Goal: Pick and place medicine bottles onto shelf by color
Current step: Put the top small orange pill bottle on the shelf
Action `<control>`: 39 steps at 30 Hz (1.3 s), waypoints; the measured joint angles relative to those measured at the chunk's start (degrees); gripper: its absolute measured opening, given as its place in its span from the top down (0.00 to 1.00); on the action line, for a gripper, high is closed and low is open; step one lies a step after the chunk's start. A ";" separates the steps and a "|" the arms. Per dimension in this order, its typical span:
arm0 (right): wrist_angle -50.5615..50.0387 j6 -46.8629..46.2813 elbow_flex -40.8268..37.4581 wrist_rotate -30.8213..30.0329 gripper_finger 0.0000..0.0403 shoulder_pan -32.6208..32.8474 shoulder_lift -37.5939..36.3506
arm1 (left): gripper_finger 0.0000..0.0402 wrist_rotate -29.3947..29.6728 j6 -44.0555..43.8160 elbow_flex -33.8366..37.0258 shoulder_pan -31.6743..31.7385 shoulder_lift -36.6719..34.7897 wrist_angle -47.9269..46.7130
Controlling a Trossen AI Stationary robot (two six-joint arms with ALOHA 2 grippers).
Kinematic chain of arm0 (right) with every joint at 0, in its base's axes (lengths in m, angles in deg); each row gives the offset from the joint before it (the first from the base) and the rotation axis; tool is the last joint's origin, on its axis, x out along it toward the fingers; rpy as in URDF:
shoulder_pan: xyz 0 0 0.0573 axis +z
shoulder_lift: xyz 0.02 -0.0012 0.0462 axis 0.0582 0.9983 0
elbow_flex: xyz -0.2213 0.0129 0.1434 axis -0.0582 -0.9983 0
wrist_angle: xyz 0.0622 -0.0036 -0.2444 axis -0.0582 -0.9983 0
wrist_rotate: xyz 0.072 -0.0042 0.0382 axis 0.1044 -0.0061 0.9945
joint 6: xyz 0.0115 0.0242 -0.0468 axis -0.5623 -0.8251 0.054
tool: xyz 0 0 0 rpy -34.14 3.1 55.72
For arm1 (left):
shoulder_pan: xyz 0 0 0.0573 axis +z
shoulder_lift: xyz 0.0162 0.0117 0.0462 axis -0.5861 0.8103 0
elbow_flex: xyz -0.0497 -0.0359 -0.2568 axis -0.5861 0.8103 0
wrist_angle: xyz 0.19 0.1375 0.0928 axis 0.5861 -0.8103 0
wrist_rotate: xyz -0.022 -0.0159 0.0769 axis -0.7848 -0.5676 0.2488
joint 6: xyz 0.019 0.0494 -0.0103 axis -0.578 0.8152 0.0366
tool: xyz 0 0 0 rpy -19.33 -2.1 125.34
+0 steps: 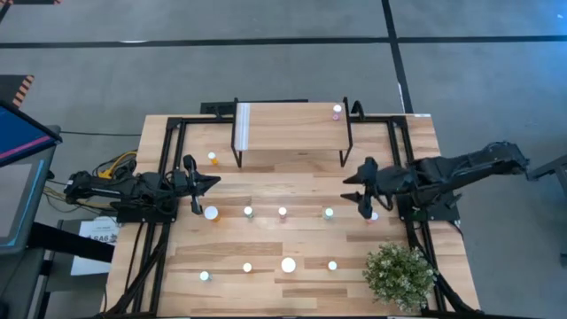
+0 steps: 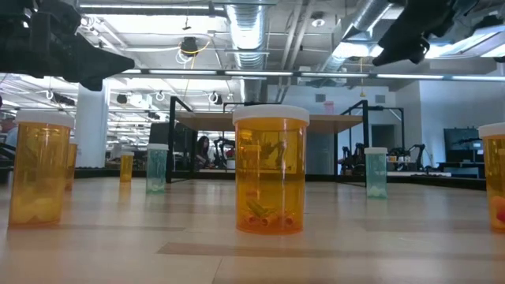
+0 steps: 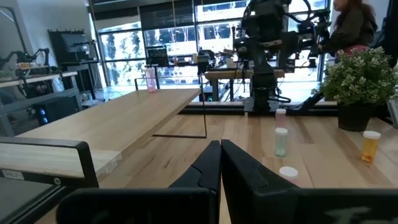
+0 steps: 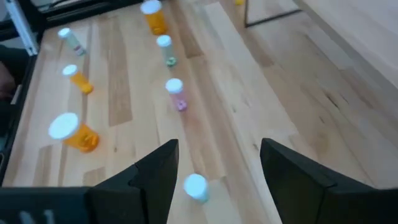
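Teal-bodied bottle (image 4: 196, 186) stands on the tabletop below the right gripper (image 4: 217, 180)'s spread jaws, ungrasped. The shelf (image 1: 292, 133) holds one pink bottle (image 1: 337, 112). An off-centre descent could topple it. The left gripper (image 3: 220, 168) waits, jaws pressed together.

Bottles (image 2: 271, 170): orange, pink or teal bodies, white caps. Shelf (image 1: 292, 133): light wood top, black legs. Plant (image 1: 400, 275): green.

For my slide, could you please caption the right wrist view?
Open right gripper hovering above a white-capped bottle on the wooden table.
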 joint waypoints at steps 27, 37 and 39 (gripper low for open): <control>5.43 -4.59 0.00 -2.97 0.38 11.64 6.62 | 1.00 -0.70 -5.28 -2.72 -0.10 0.89 0.29; 5.54 -2.74 0.00 -4.26 0.38 11.64 6.60 | 1.00 6.48 -11.37 -9.75 -0.10 9.81 -5.21; 5.56 -2.63 0.00 -4.26 0.38 11.64 6.60 | 1.00 8.21 -12.70 -11.49 -0.10 11.34 -7.64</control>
